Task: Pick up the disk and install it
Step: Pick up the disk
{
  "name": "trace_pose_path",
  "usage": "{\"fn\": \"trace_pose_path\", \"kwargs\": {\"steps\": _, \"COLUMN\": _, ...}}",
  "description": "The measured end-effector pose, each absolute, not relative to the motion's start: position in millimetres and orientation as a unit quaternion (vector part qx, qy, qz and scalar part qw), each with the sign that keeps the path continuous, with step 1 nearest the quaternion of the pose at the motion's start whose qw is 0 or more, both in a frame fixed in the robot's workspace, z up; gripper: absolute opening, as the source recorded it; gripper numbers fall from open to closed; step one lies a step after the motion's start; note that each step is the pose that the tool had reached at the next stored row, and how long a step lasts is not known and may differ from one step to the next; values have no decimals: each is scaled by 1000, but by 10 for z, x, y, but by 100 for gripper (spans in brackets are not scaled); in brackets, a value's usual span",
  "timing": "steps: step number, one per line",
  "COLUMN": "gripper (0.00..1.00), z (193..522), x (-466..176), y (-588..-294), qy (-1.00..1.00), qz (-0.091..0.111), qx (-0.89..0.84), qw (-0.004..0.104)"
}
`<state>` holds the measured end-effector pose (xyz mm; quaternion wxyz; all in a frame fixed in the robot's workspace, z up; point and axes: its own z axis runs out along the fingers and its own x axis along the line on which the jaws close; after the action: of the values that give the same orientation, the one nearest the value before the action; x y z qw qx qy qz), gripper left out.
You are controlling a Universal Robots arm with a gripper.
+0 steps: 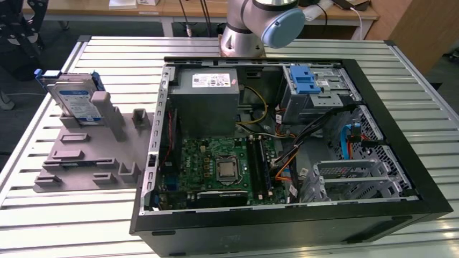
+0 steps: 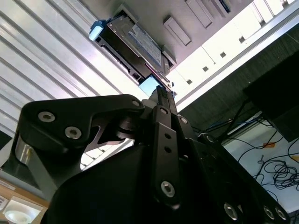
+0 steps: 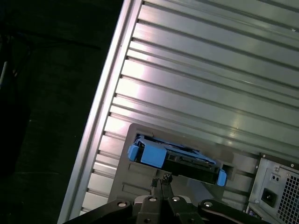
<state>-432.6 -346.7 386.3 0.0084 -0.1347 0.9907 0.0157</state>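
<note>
Where the disk sits: disk (image 1: 75, 99) stands on edge in a slot of the grey holder (image 1: 86, 156) on the slatted worktop (image 1: 72, 215); it is to the exterior view's left of the open computer case (image 1: 287, 231), apart from it
Disk look: silver body, white-and-blue label, blue carrier frame clipped round it
Disk axis: long side rises out of the slot with a slight lean; in the first wrist view the narrow, blue-framed upper edge faces the camera
End effector: end effector (image 3: 161, 179) is off the disk, with clear holder surface between the tips and the frame; nothing touching
End effector state: tips look pressed together with nothing between them; the angle is poor, so probably clenched empty rather than surely so
Key relation: disk lies straight ahead of the tips, along the line the end effector points in both wrist views; its upper edge runs across that line, not along it
Arm: one arm only; its base (image 1: 240, 40) stands at the far side of the case
Task state: disk not lifted; nothing installed
</note>
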Motion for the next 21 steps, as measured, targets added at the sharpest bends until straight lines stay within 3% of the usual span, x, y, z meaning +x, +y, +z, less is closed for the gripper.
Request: {"fn": "trace_pose_path", "kwargs": {"steps": 21, "gripper": 11, "z": 3861, "x": -4326, "y": -3467, "qy": 979, "qz": 16, "qx": -204, "qw": 7}}
